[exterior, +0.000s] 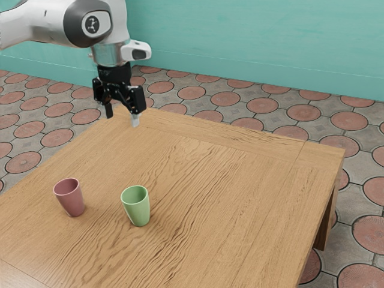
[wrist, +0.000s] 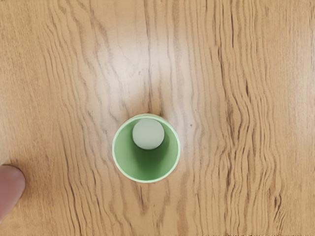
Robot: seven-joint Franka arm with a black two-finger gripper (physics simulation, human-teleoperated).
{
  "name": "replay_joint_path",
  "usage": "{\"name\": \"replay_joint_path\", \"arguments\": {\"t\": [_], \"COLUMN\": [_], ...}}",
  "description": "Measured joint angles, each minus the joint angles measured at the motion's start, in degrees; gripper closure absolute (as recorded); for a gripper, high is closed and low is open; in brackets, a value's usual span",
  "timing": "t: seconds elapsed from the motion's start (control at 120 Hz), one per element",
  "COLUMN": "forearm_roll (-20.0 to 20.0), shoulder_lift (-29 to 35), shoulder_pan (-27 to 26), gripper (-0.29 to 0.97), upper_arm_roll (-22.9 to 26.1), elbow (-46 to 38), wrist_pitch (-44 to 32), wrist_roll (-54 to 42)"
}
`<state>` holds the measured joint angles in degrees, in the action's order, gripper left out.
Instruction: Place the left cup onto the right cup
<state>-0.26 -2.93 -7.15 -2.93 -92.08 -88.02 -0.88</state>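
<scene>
Green cup [wrist: 146,148] stands upright on the table [wrist: 246,73], pink cup [wrist: 9,189] nearby.

A wooden table [exterior: 240,186] with a strong grain carries two cups, both upright with their mouths open upward. The pink cup [exterior: 69,197] stands toward the exterior view's left, and the green cup [exterior: 135,205] stands near it, not touching.
</scene>
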Motion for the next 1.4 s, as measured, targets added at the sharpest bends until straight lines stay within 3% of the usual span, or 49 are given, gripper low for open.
{"name": "replay_joint_path", "arguments": {"t": [0.208,0.475,1.4], "forearm_roll": [0.1,0.8,1.5], "shoulder_lift": [-0.1,-0.4,-1.7], "shoulder_pan": [0.7,2.2,2.6], "gripper": [0.00,0.00,0.00], "upper_arm_roll": [-0.1,-0.9,-5.0], "elbow": [-0.8,-7.8,-25.7], "wrist_pitch": [0.1,-1.6,-22.8], "wrist_roll": [0.7,1.5,2.4]}}
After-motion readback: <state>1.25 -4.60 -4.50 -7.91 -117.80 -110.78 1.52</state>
